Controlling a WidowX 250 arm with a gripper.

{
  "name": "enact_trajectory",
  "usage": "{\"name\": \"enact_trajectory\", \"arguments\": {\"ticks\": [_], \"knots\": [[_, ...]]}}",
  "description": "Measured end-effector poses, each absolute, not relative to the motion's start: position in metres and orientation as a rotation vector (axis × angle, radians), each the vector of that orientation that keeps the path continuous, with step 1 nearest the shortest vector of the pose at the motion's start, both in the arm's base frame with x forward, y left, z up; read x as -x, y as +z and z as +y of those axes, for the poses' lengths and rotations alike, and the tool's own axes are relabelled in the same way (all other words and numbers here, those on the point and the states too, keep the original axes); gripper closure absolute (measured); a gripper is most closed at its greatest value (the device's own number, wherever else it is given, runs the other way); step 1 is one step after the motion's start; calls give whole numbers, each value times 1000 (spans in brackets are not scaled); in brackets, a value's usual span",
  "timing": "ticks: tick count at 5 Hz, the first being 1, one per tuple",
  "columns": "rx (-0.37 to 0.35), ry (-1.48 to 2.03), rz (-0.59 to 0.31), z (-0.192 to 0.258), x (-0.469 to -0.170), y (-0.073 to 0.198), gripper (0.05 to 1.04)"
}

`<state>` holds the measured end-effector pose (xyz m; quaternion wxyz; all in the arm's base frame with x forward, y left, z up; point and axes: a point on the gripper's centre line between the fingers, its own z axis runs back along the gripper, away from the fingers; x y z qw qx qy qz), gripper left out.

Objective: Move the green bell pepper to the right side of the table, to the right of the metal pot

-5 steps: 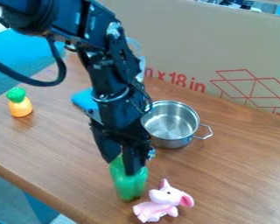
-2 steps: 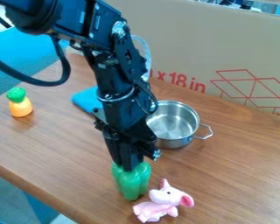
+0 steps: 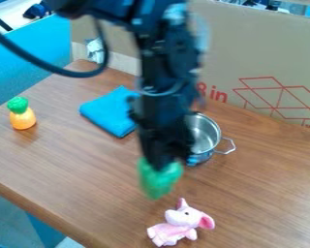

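Tool (image 3: 160, 167) clenched on green pepper (image 3: 159, 183)

Pink elephant (image 3: 182, 219) in front of the pot (image 3: 205, 131); the pepper, also on the pot's near side, is held by its upper end, probably for easy reach from above. Left of the pot: pineapple toy (image 3: 22, 119), blue cloth (image 3: 109, 112).

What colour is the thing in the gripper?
The held object is green; best seen in the camera view.

The pot (image 3: 207, 135) is shiny metal, the folded cloth (image 3: 110, 114) matt, the table (image 3: 253, 181) smooth wood-grained.
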<state>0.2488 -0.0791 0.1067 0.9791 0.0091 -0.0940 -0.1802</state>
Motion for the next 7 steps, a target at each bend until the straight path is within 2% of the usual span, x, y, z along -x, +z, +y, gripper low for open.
{"name": "enact_trajectory", "arguments": {"ticks": [1,2,3,4,5,7], "knots": [[-41,-375,-209,-82,-254,116,851],[5,-335,-224,-63,-262,119,851],[35,-331,-272,-59,-282,132,851],[83,-439,-282,-85,-307,133,851],[123,-524,-298,-113,-315,136,851],[105,-675,-297,-167,-325,129,851]]}}
